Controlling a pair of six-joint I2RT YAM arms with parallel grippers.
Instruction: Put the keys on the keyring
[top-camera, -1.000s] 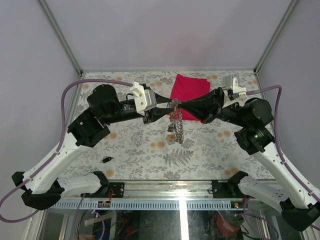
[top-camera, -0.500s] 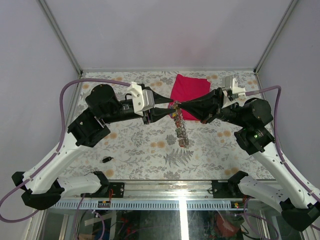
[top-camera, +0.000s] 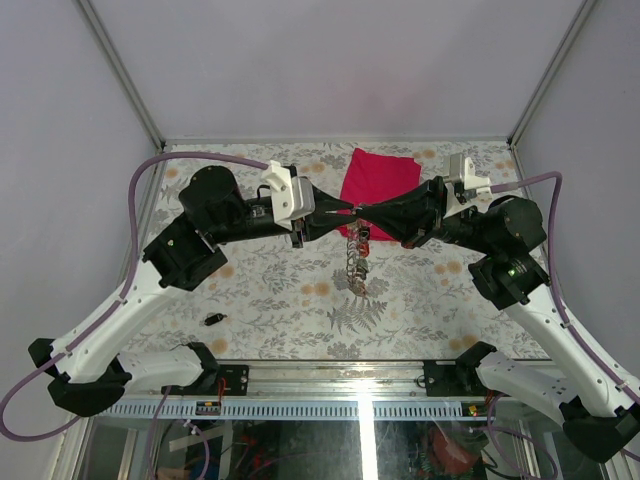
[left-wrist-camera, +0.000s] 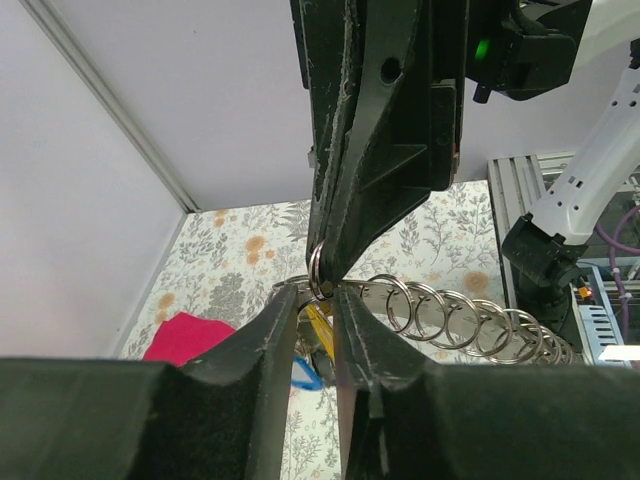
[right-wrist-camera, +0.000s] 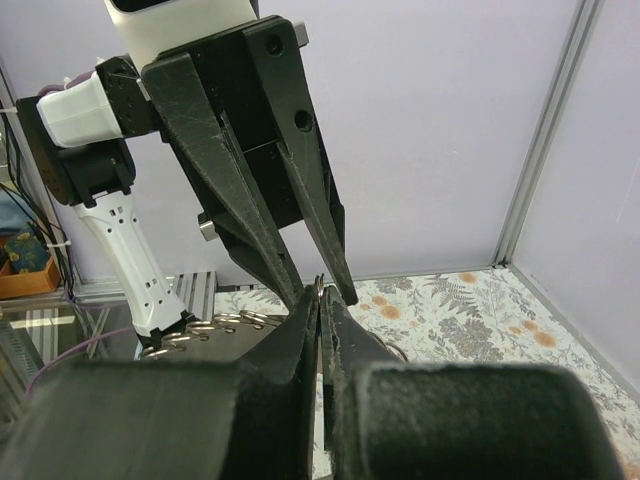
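The right gripper (right-wrist-camera: 320, 296) is squeezed tight on the ring (left-wrist-camera: 316, 270), up in the air just in front of the red cloth (top-camera: 378, 175). The left gripper (left-wrist-camera: 315, 305) has its fingers a little apart, one on each side of the ring. Coloured keys (left-wrist-camera: 308, 375) show just under it, and a chain (top-camera: 355, 262) dangles down. I think the left arm should go slowly while the right one holds steady. Both arms reach in flat and meet tip to tip.
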